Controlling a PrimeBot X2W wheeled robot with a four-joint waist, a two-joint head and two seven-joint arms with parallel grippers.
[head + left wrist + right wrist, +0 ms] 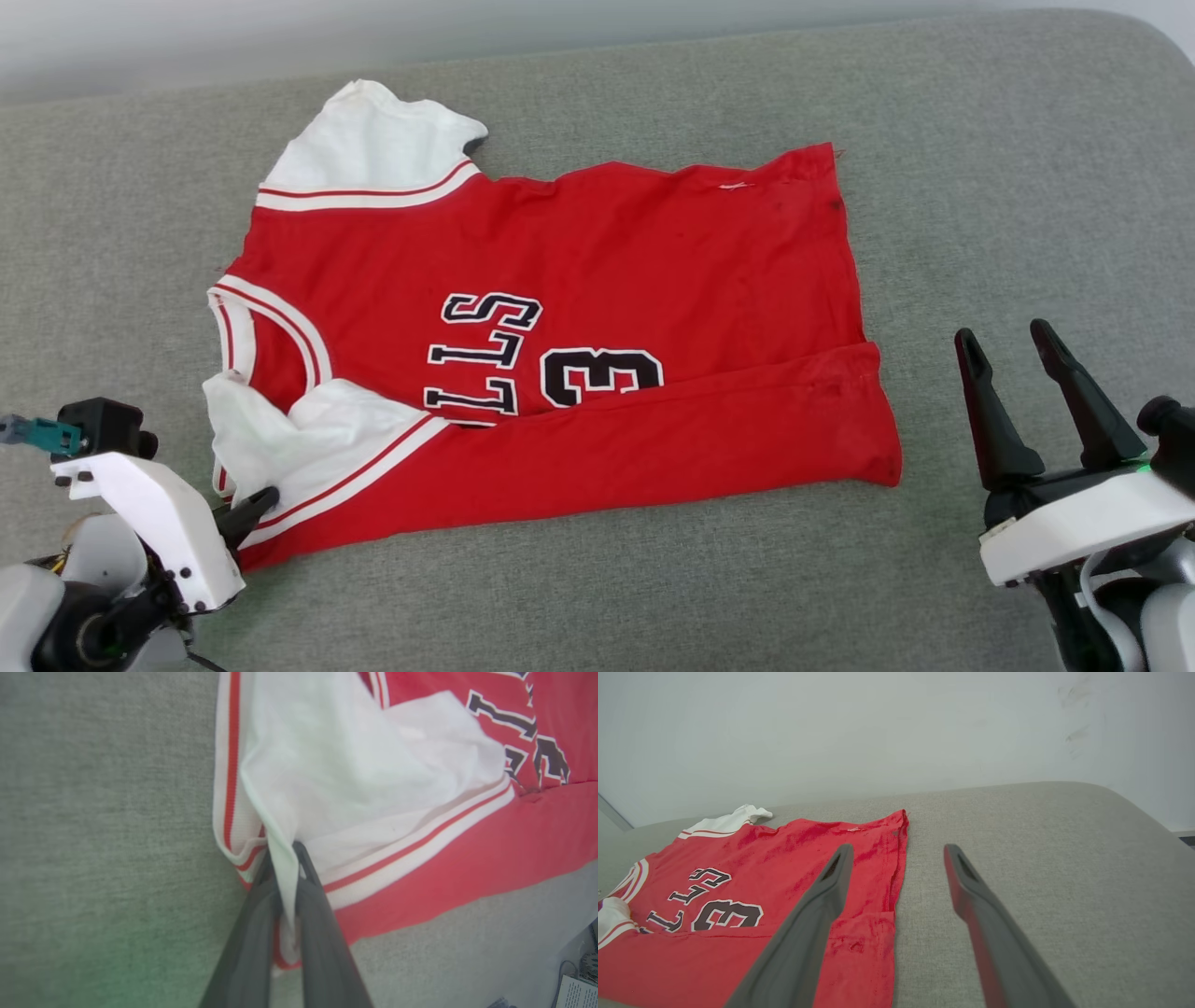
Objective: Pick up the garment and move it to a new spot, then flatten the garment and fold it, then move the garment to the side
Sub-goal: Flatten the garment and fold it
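Your left pincer [264, 501], from the head, is clamped on the shirt [597, 271], spread on the cushion [980, 140], likely to pull it flat. Left wrist: white sleeve [364, 765] pinched tight. Right wrist: your right pincer [899, 848] hangs apart beside the shirt's hem.

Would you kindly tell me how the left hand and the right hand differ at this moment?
The left hand is shut on the jersey's white sleeve; the right hand is open and empty. The left hand is at the collar end; the right hand stands beside the hem, apart from the cloth. Both have two long dark fingers.
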